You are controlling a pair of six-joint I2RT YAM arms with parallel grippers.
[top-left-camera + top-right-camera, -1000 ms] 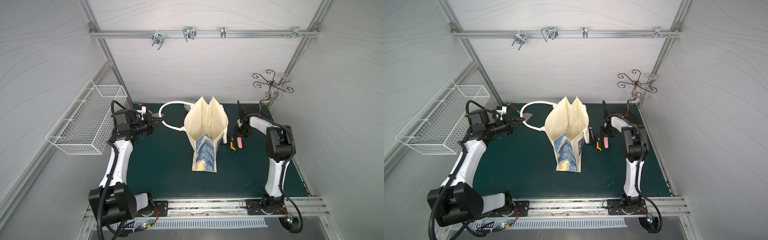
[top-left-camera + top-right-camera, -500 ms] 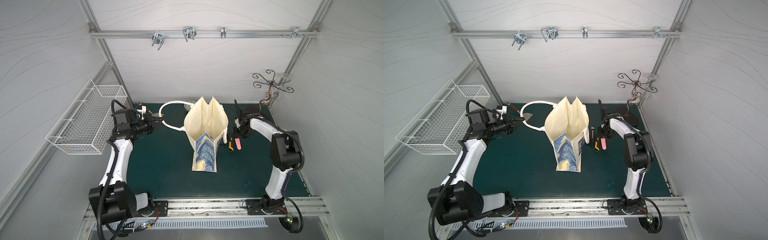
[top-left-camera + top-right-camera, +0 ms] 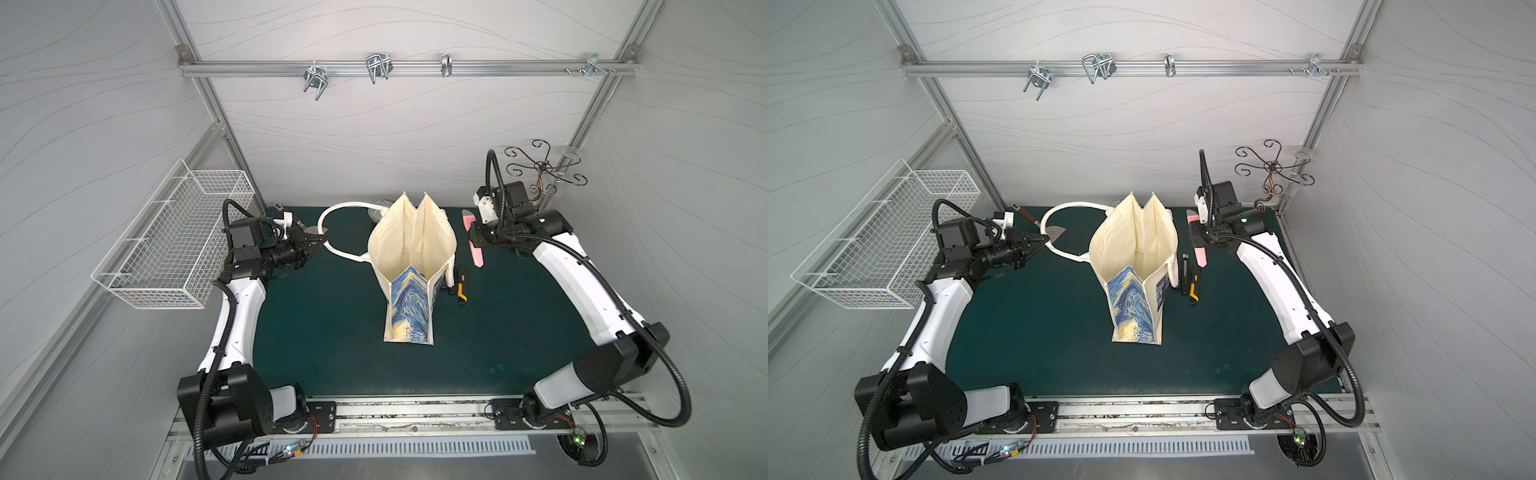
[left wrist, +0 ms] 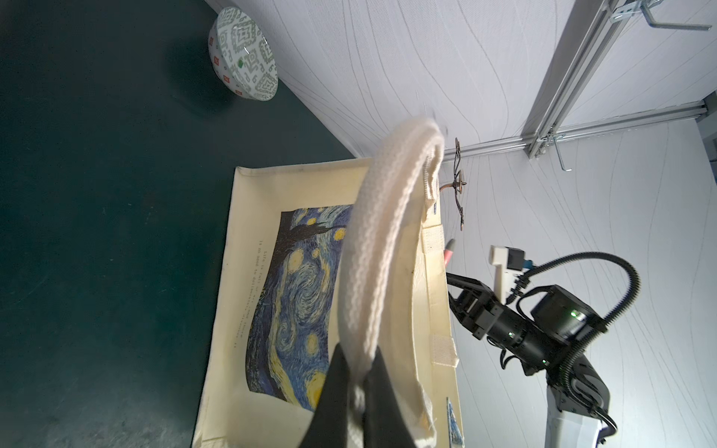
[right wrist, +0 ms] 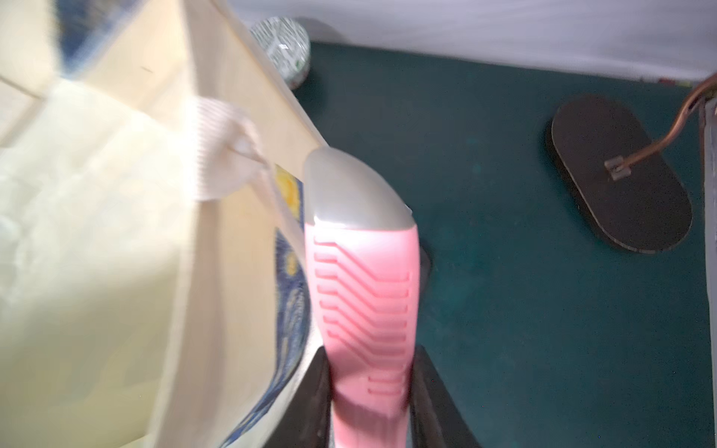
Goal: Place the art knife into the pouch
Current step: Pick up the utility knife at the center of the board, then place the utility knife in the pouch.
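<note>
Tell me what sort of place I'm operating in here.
Most likely a lab robot test cell, not a home: white panel walls on an aluminium frame, left arm and right arm bolted to a base rail, a green mat worktop.

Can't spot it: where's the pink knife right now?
In both top views, the pink knife sits gripped in the right jaws, just beside the pouch, on the robot's right.

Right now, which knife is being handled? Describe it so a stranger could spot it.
Start at the cream tote bag standing on the green mat; the right end effector hovers off its side. The pink art knife clamped there has a grey tip, unlike the black knife and the yellow-and-black knife lying on the mat.
</note>
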